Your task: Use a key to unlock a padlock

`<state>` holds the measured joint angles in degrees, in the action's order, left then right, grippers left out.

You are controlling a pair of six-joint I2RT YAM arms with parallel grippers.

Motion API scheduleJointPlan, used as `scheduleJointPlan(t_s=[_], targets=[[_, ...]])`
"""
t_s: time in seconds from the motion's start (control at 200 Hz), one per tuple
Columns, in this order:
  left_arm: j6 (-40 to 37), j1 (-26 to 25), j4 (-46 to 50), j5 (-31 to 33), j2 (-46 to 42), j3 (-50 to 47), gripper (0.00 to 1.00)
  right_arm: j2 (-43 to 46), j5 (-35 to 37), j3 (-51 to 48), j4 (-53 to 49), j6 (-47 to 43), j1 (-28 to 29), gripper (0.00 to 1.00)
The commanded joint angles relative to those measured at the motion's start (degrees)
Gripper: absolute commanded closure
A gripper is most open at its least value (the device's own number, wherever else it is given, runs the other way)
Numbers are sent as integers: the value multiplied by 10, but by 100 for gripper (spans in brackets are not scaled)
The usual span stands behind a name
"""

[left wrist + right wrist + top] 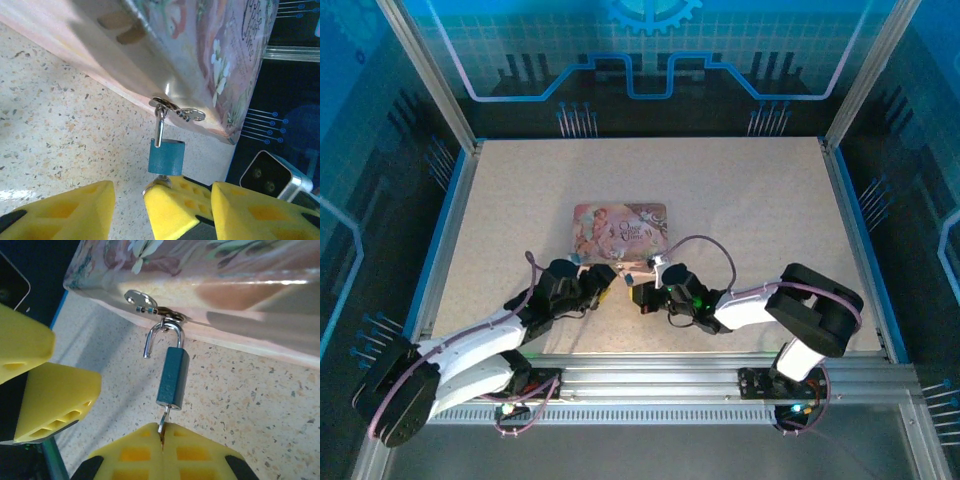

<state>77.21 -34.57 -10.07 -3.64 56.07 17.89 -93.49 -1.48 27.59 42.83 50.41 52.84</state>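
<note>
Speckled beige table fills the floor of a blue-walled cell. The padlock, a small blue-bodied one, is held up above the table just off the near edge of the pink illustrated box, between the two grippers. Its silvery shackle passes through the ring of a silver hasp on the box's side. One leg of the shackle stands free of the body (the other leg is seated in it), so the lock is sprung. The key sticks out of the body's lower end, a thin sliver of metal.

The right gripper has its yellow foam pads pressed together on that key, with no gap between them, right at the padlock's base. The left gripper comes in from the opposite side with its fingers spread wide apart and clamped on nothing. In the left wrist view, the right gripper's closed pads sit between them.

From the top view both arms reach in from the near rail and meet just in front of the box.
</note>
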Motion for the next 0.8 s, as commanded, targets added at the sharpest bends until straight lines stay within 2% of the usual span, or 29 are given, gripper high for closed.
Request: scheduleJointPlan(t_s=[0.0,0.48,0.66,0.795], targets=[[-35,5,51,15,-19,26,43,-19,-29,-14,46,51,-17,94],[-77,73,96,-42,-46,28,33,0,-17,-20,1,31,-27,77],[-121,131,139,-77,-65,39,26,30,-12,-19,-34,0,-32,74],[-187,185,191,-97,-63,73,17,57,-23,-15,-49,-33,-42,65]])
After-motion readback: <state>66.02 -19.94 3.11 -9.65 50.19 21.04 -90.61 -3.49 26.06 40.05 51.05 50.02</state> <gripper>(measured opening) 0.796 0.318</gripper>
